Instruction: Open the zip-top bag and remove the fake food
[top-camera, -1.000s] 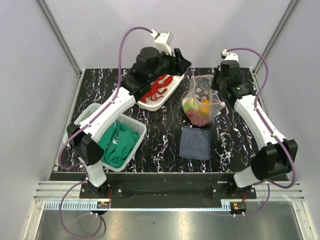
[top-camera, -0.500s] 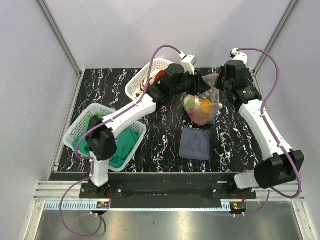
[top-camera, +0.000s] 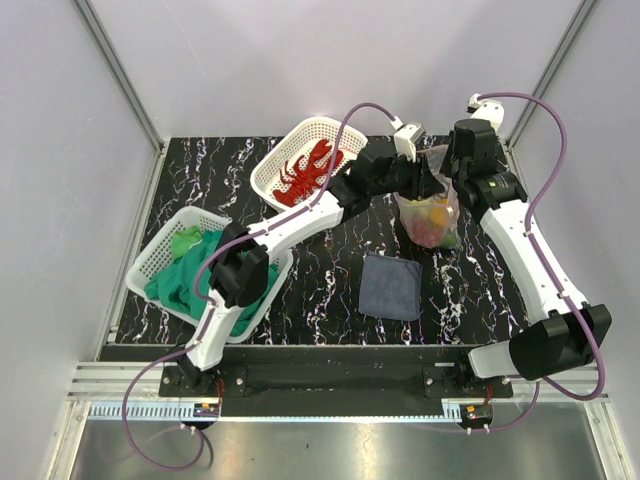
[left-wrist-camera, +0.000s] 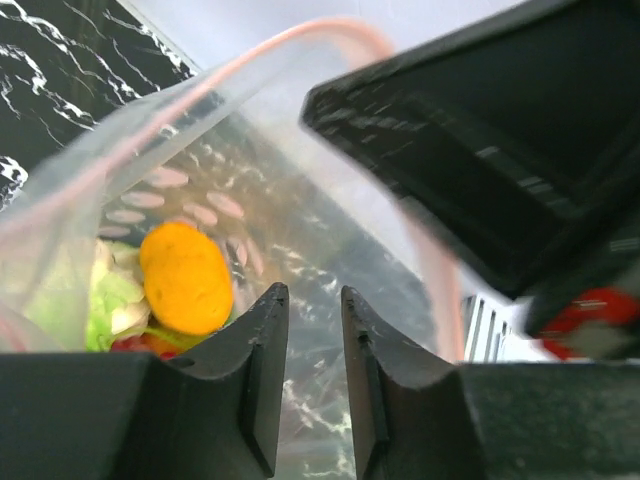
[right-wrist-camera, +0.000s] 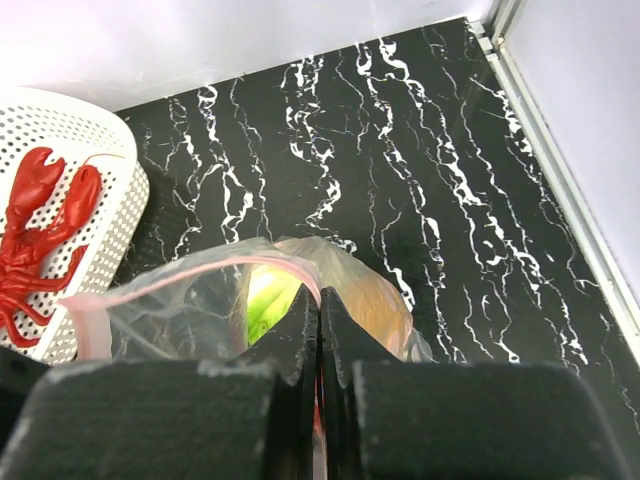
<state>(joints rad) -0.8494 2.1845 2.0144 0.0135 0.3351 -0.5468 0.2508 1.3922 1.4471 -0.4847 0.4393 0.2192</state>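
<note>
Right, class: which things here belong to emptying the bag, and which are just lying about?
Job: zip-top bag, fake food inside it, red lobster, round white basket.
Lying about: blue-grey cloth, green cloth, rectangular white basket.

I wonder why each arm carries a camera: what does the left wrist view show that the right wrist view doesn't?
Left wrist only: the left gripper, fingers slightly apart, and a clear view of the orange fruit. Right wrist only: the red lobster in its white basket, and the right gripper shut on the zip-top bag. Both: that bag and its pink strip.
</note>
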